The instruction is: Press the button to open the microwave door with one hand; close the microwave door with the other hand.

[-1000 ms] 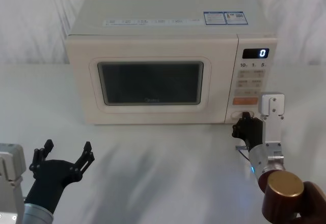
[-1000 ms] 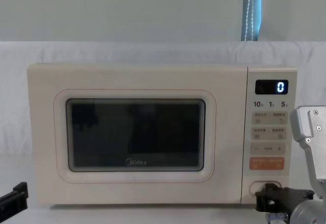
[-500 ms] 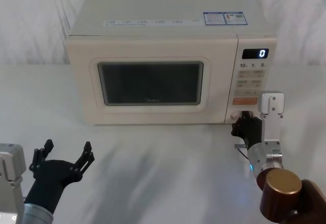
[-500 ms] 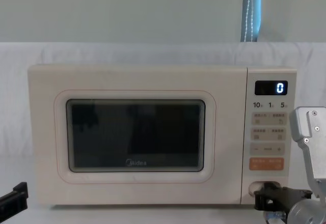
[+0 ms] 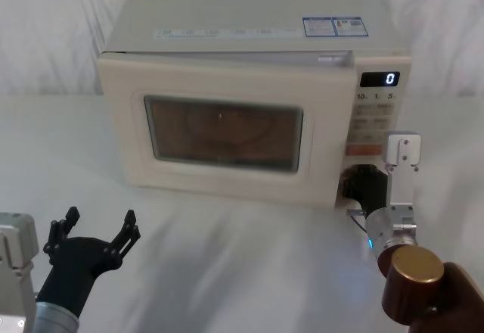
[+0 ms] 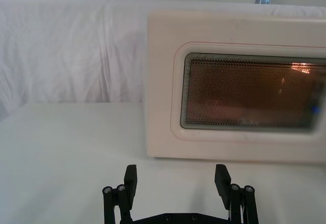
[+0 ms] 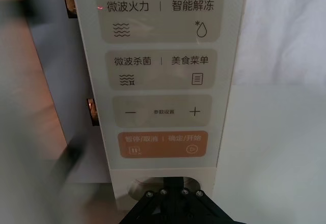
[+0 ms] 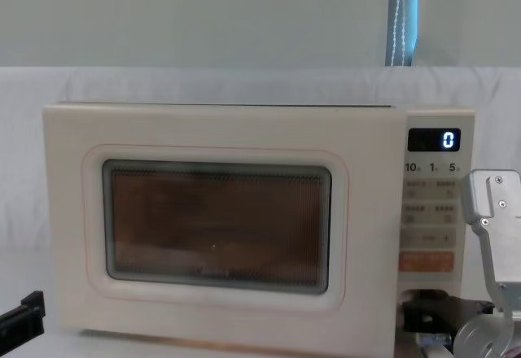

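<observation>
You see the microwave door [image 5: 223,132] standing slightly ajar, its right edge swung out from the body, its window glowing orange. The button [image 7: 138,187] sits at 6 o'clock on the control panel [image 7: 160,81]; the right tool [image 5: 361,185] is against it, whether clenched you cannot tell. On the worktop [image 5: 242,250], at 7 o'clock, the left tool [image 5: 97,227] hangs released.

Head looks down, chest level; both share the microwave door [image 5: 227,132].
</observation>
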